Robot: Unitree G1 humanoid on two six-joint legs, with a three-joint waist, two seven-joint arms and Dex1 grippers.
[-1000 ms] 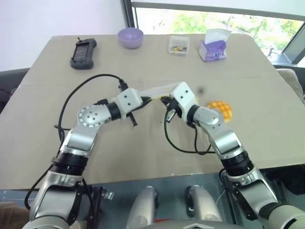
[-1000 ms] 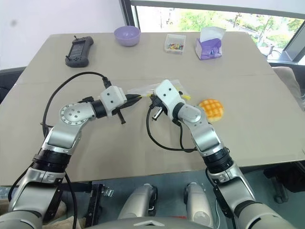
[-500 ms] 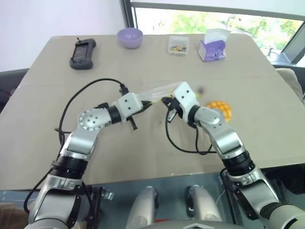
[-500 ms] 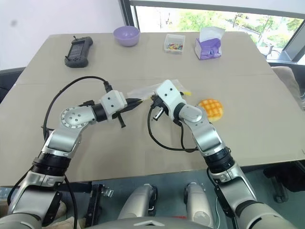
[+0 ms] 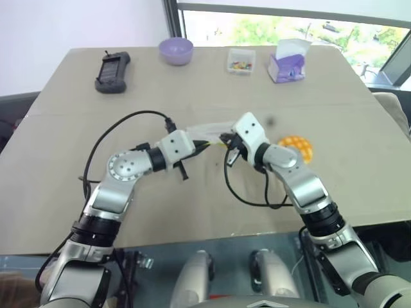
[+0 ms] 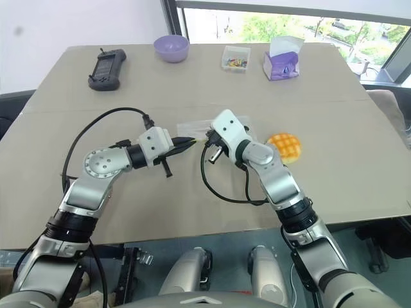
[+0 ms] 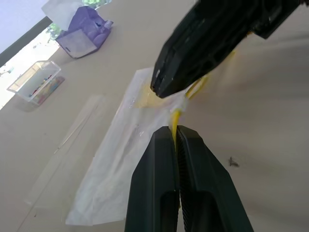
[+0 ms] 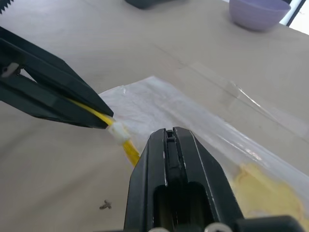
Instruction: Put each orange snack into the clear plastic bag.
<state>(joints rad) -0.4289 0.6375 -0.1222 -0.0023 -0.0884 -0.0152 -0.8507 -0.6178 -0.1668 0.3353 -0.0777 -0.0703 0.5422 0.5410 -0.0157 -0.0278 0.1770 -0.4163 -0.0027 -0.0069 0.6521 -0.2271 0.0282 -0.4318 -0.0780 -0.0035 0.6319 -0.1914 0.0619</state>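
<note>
The clear plastic bag (image 5: 207, 129) lies crinkled in the middle of the table, its yellow seal strip (image 7: 175, 120) lifted at the near end. My left gripper (image 5: 204, 145) is shut on that strip, the yellow edge caught between its fingertips (image 7: 166, 133). My right gripper (image 5: 225, 138) meets it tip to tip and is shut on the same bag edge (image 8: 126, 145) from the other side. The orange snack (image 5: 297, 147), round with a criss-cross top, rests on the table just right of my right forearm, untouched.
Along the far edge of the table stand a black handheld device (image 5: 112, 70), a purple bowl (image 5: 176, 50), a small clear box of colourful bits (image 5: 241, 61) and a purple tissue box (image 5: 287, 64). Black cables loop from both wrists over the table.
</note>
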